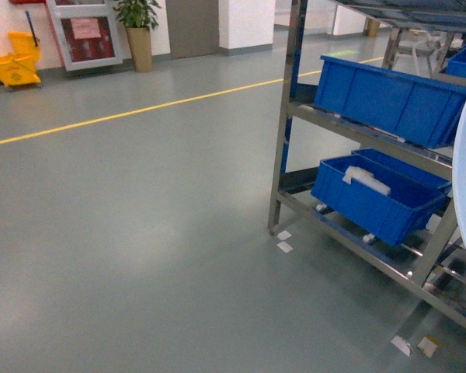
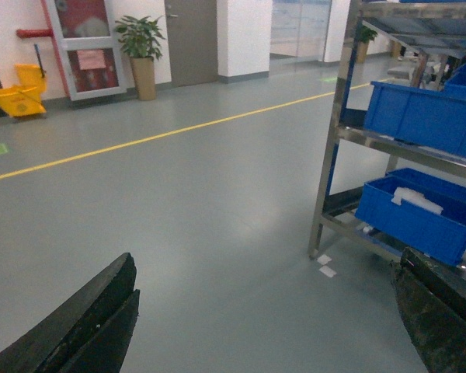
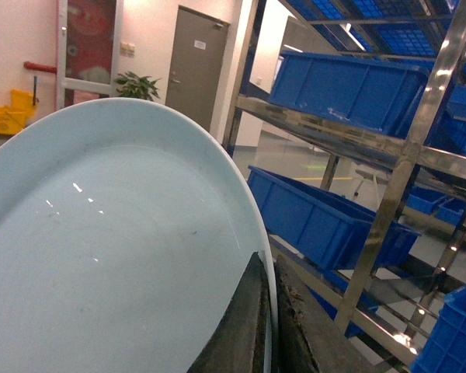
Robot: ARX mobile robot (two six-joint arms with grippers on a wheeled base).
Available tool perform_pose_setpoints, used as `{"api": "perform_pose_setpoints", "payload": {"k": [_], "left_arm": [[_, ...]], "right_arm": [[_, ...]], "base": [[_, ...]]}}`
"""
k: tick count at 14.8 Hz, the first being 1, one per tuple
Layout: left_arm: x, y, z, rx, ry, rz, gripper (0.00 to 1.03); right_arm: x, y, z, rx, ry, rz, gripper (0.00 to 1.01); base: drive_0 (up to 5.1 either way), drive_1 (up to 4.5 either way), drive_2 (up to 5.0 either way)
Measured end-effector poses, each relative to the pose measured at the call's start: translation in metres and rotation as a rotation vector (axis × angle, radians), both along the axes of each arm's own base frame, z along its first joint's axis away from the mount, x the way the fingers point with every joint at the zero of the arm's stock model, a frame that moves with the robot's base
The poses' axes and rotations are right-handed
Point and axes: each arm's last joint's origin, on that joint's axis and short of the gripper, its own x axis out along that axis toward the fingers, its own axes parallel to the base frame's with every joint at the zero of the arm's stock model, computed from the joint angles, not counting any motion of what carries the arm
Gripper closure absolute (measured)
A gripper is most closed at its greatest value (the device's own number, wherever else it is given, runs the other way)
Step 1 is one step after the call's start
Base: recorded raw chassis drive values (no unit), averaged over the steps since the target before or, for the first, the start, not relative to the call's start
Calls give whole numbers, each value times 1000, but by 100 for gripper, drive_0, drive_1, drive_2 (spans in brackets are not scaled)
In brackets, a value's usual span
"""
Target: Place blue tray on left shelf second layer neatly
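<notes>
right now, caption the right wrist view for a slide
Right pincer grips the blue tray by its rim, beside the steel shelf of blue bins.

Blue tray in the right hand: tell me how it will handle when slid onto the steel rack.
The blue tray looks rigid: pinched only at its rim by the right hand, it shows no sag. Its glossy surface suggests it may slip on the steel shelf. Round and shallow, it could roll if set down on edge.

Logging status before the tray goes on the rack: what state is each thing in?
blue tray: held on edge, rim pinched by the right gripper
left gripper: open, empty
upper blue bin: on rack tier
lower blue bin: on bottom tier, holds white item
grey door: closed
</notes>
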Motion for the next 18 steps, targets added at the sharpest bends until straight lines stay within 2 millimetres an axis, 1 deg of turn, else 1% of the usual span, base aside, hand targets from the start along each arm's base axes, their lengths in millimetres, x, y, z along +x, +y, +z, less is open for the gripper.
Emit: {"api": "perform_pose_setpoints", "payload": {"k": [4, 5, 18], "left_arm": [[0, 0, 0, 0, 2, 1, 5], [0, 0, 0, 0, 2, 0, 5], [0, 0, 0, 0, 2, 0, 5]], "right_arm": [[0, 0, 0, 0, 3, 0, 99], [0, 0, 0, 0, -1, 0, 99], [0, 0, 0, 0, 2, 0, 99]], "base": [[-150, 283, -582], [-146, -12, -279], [-152, -152, -152]]}}
